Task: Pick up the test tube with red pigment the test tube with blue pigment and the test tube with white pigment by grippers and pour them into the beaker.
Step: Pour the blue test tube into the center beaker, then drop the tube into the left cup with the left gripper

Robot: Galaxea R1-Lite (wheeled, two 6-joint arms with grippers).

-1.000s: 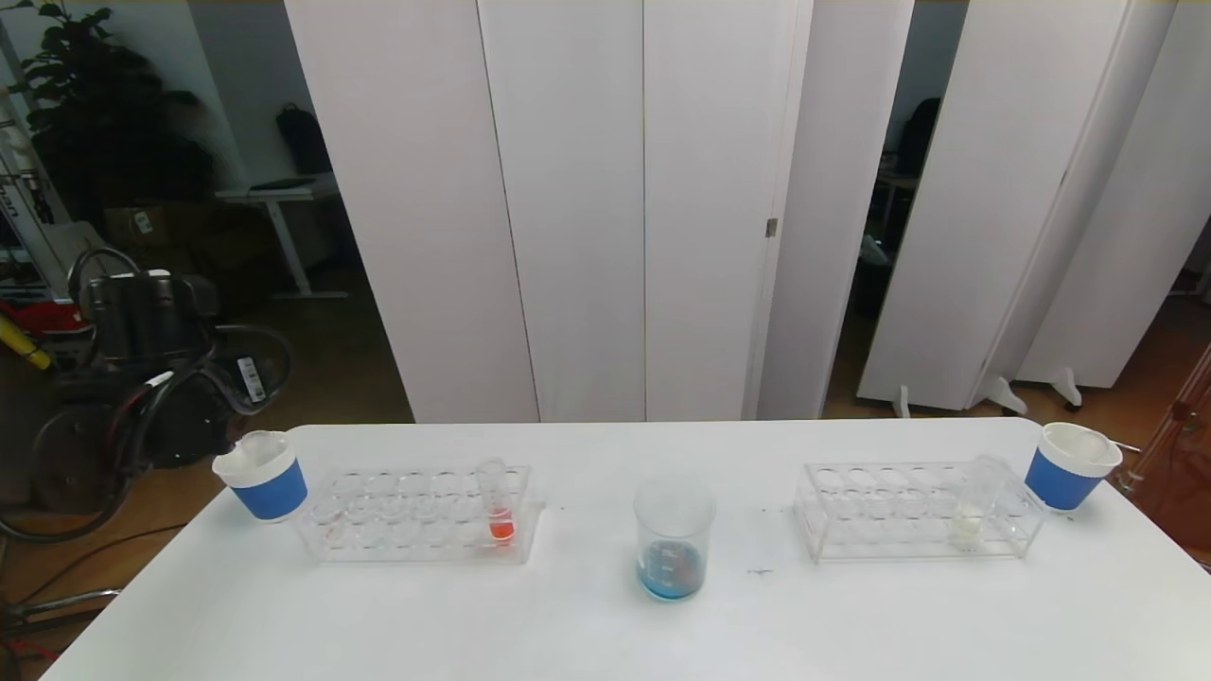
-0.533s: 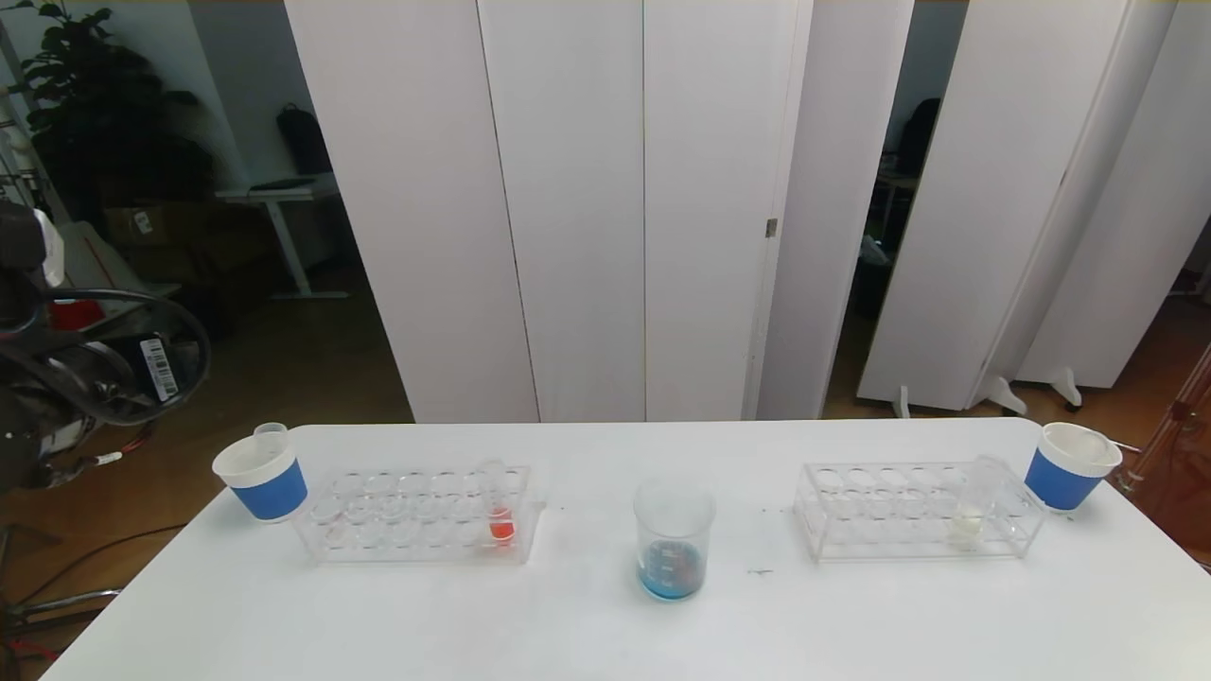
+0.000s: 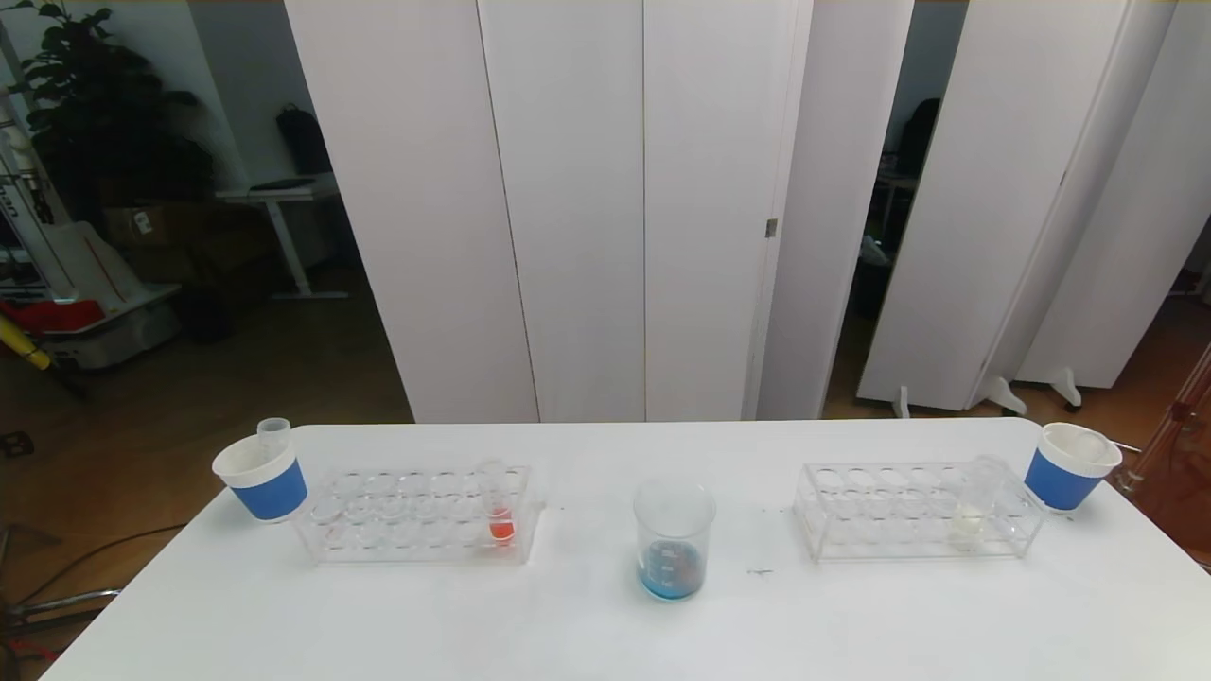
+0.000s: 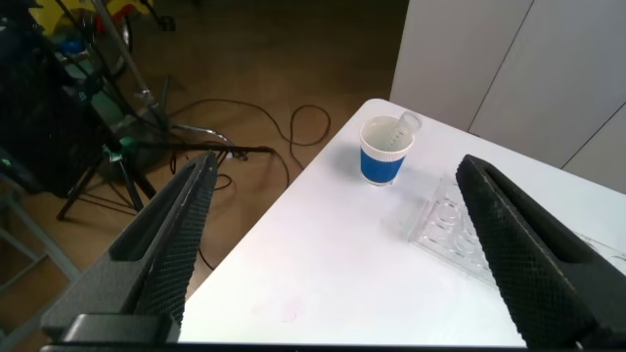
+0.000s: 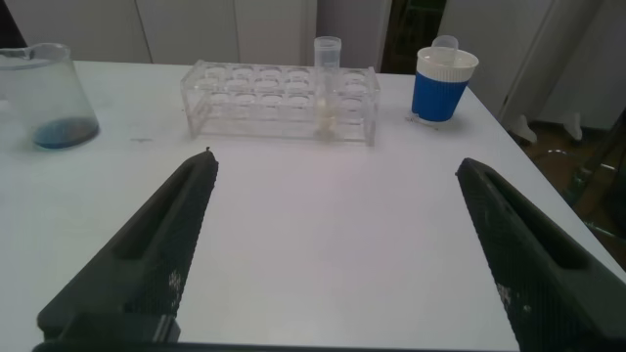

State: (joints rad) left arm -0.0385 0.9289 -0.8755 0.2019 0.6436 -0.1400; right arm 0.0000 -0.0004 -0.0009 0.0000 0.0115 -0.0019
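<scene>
On the white table (image 3: 587,624), the beaker (image 3: 673,539) with blue liquid stands mid-table, while the upright test tube with white pigment (image 5: 327,83) in the right-edge rack (image 5: 279,101) lies straight ahead of the empty, wide-open right gripper (image 5: 337,244), the nearer arm; left gripper (image 4: 328,249) equally spread.

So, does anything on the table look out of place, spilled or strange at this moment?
Nothing looks spilled or knocked over. One small oddity: an empty clear tube stands tilted in the left paper cup rather than in the left rack. The beaker holds a little blue liquid.
</scene>
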